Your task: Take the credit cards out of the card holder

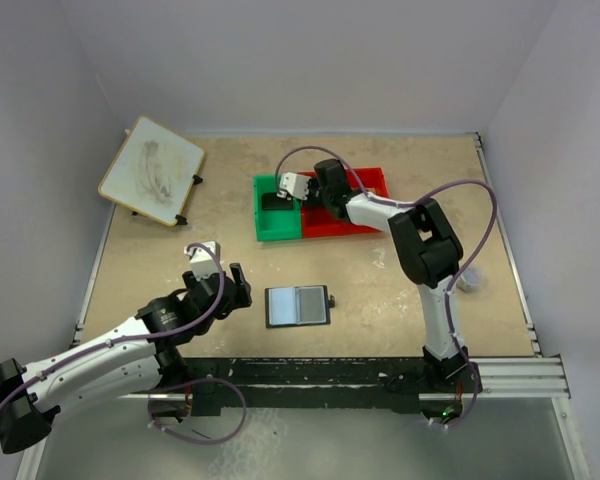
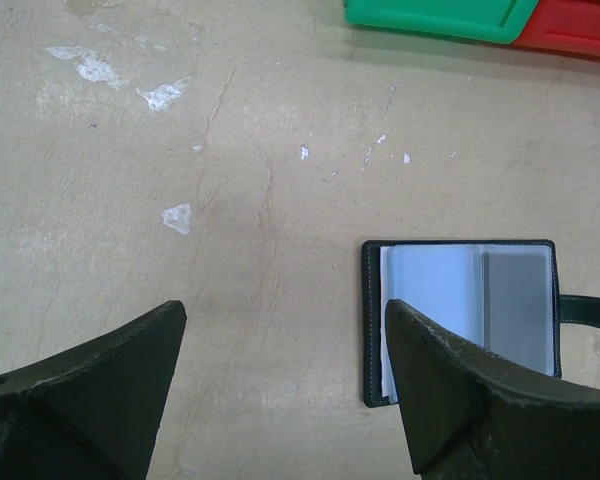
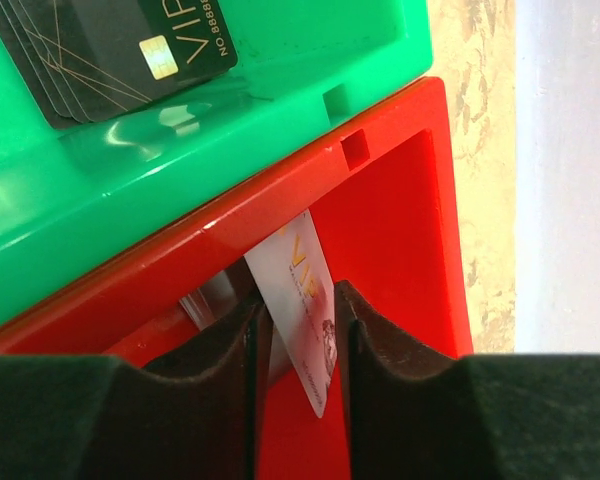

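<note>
Between the released right jaws, a white card (image 3: 305, 300) is seen leaning in the far red bin (image 3: 410, 200) and could be dragged out on lifting. The card holder (image 1: 298, 306) is laid open right of the released left jaws

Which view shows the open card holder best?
Left wrist: the card holder is close, its pale pockets and tab clear, though the left end effector hides one corner. The top view shows it whole but small; the right wrist view misses it.
</note>
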Tool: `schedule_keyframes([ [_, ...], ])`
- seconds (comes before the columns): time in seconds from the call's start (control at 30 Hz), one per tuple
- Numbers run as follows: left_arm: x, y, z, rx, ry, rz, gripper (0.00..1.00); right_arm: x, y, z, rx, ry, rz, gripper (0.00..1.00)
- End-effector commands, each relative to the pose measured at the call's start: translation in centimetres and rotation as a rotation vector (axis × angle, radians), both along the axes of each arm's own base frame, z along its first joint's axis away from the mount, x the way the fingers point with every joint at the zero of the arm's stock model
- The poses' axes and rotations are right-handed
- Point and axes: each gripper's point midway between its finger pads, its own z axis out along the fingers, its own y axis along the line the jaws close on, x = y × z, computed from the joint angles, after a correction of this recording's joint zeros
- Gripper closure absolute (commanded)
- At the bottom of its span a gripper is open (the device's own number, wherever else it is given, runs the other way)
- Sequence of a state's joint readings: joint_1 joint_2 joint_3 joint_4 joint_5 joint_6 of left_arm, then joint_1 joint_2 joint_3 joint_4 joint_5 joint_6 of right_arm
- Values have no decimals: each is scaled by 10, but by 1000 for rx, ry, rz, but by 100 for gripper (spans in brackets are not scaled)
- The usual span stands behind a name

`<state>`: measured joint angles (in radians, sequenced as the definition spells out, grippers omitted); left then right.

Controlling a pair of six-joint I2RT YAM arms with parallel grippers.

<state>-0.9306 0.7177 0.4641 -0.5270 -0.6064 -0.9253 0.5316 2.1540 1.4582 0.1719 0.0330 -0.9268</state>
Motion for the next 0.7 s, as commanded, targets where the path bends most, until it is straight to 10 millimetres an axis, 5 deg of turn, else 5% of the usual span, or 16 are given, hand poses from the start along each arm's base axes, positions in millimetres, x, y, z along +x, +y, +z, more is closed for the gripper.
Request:
schedule_keyframes([
  [0.0, 6, -6, 17, -39, -32, 7, 22, 8, 6, 38, 51, -38, 1, 64],
  [0.23, 5, -7, 16, -39, -28, 4, 22, 5, 2, 52, 102, -12, 2, 46],
  [0.67, 5, -7, 17, -33, -23, 2, 22, 6, 4, 63, 183, 26, 3, 42],
])
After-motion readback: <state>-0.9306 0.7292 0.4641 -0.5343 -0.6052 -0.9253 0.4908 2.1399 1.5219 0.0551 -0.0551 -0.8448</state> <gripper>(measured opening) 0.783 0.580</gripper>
